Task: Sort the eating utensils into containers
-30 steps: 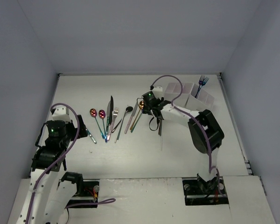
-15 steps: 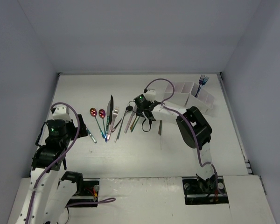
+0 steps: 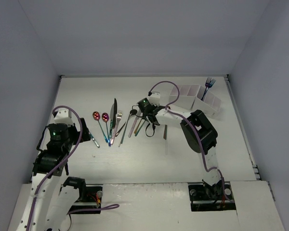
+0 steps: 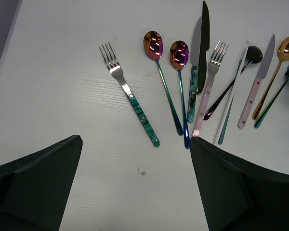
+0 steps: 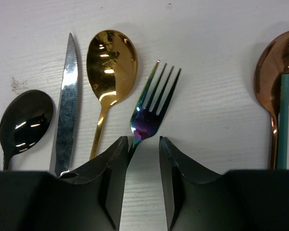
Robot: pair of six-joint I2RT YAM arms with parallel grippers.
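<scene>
Several utensils lie in a row mid-table [image 3: 116,124]. The white containers [image 3: 192,96] stand at the back right with a blue fork [image 3: 209,84] in one. My right gripper [image 3: 143,117] is low over the row's right end. In the right wrist view it [image 5: 143,142] is open, its jaws on either side of the neck of an iridescent rainbow fork [image 5: 149,115], which touches the left finger [image 5: 116,159]. My left gripper [image 4: 135,144] is open and empty, above the table near a green-handled fork [image 4: 135,103].
Beside the rainbow fork lie a gold spoon [image 5: 111,57], a silver knife [image 5: 67,106], a black spoon [image 5: 26,115], a copper spoon [image 5: 279,67] and a teal stick [image 5: 284,120]. Two rainbow spoons [image 4: 166,53] and a black knife [image 4: 203,43] lie further left.
My right gripper has moved left from near the containers to the right end of the utensil row, over the rainbow fork. The left arm has not moved.
</scene>
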